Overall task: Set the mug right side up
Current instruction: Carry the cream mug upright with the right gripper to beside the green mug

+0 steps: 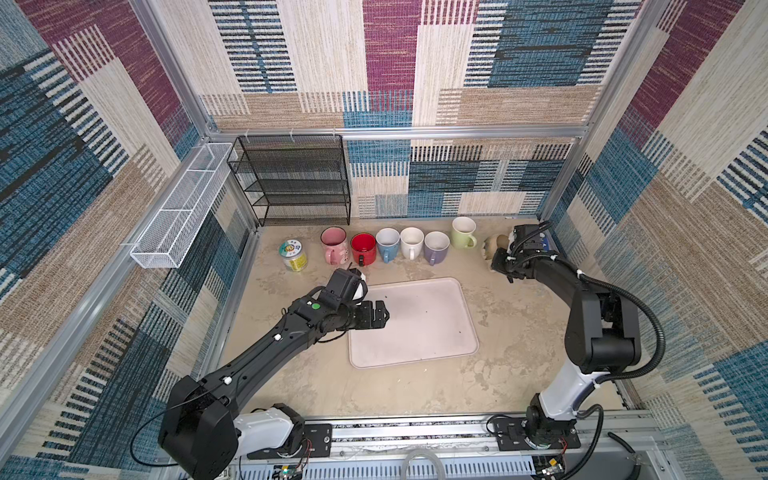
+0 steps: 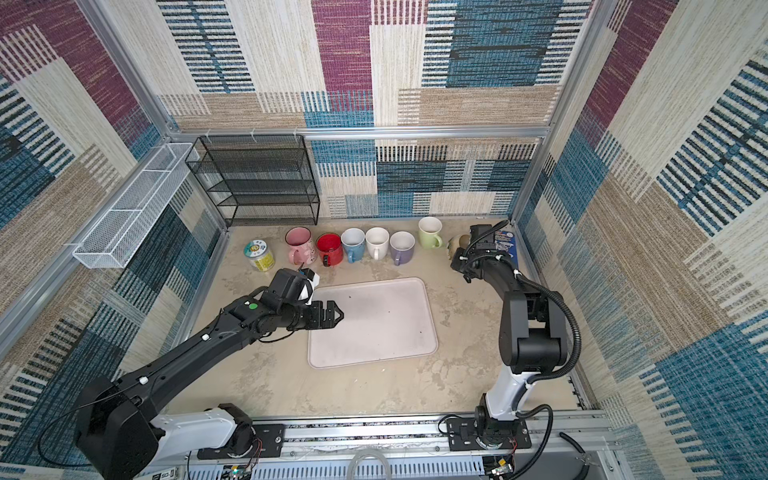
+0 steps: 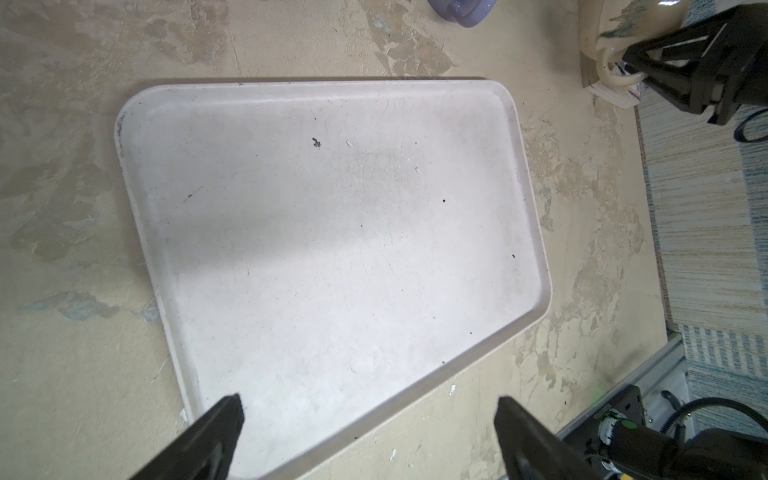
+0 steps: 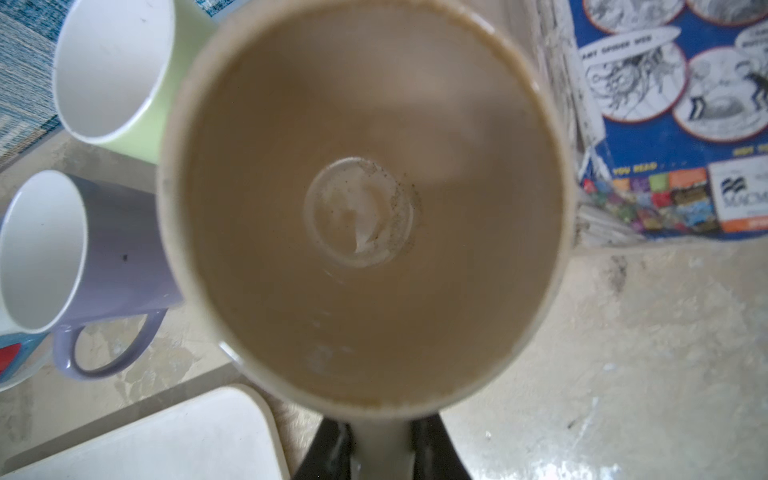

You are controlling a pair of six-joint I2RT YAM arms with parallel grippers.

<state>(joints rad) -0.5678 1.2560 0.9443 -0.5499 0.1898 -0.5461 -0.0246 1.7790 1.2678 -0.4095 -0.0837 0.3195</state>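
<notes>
A cream mug [image 1: 493, 245] with a brown inside is at the back right of the table, just right of the row of mugs. My right gripper [image 1: 505, 254] is shut on its handle. In the right wrist view I look straight into the mug's [image 4: 365, 199] open mouth, and the handle runs down between the right gripper's [image 4: 382, 434] fingers. The mouth shows in both top views, tilted a little. Whether its base touches the table is hidden. My left gripper [image 1: 380, 316] hangs open and empty over the left edge of the tray [image 1: 419, 328].
Along the back stand a pink mug [image 1: 333, 245], a red mug [image 1: 363, 248], a blue mug [image 1: 387, 244], a white mug [image 1: 412, 242], a purple mug [image 1: 436, 246] and a green mug [image 1: 463, 232], all upright. A jar [image 1: 293, 255], a black mesh rack [image 1: 293, 178] and a blue book [image 4: 665, 124] are nearby.
</notes>
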